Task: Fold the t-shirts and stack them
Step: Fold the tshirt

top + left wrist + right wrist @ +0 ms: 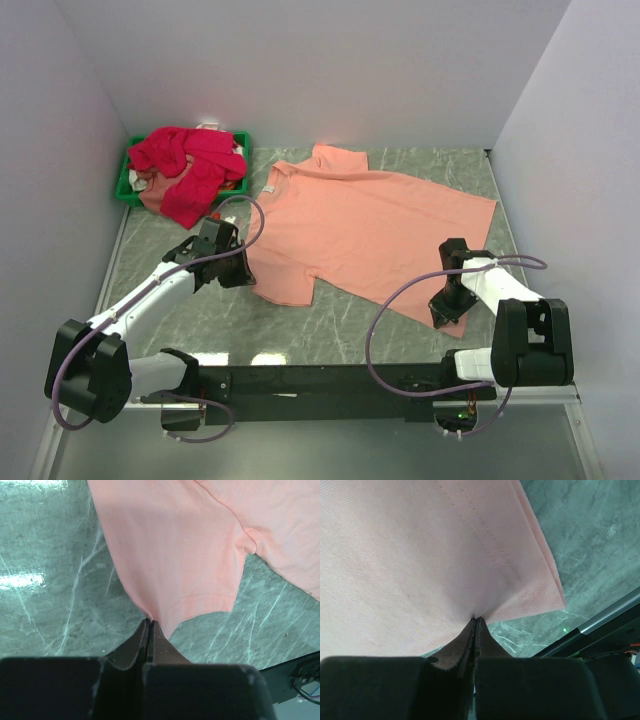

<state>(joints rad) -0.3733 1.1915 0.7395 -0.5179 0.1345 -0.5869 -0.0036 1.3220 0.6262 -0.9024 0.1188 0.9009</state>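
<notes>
Pale walls point(300, 70) box my green marbled table point(330, 325). The salmon t-shirt point(370, 225) lies spread mid-table; my left gripper point(150, 621) pinches its sleeve at 8 o'clock, my right gripper point(476, 618) its hem corner at 4.

- A grey-green marbled flat tabletop point(330, 325) is carrying everything.
- A small green rectangular plastic bin point(126, 185) is sitting in the tabletop's far left corner.
- A heap of crimson-pink cloth t-shirts point(190, 165) is lying in the bin and spilling over its near rim.
- A flat salmon-peach cloth t-shirt point(370, 225) is lying spread across the tabletop's middle, just right of the bin. Its collar is pointing towards the left edge and its hem towards the right edge.
- The left gripper point(149, 622) is pinching the near sleeve, on the shirt's left side.
- The right gripper point(476, 618) is pinching the hem's near corner, towards the tabletop's near right corner.
</notes>
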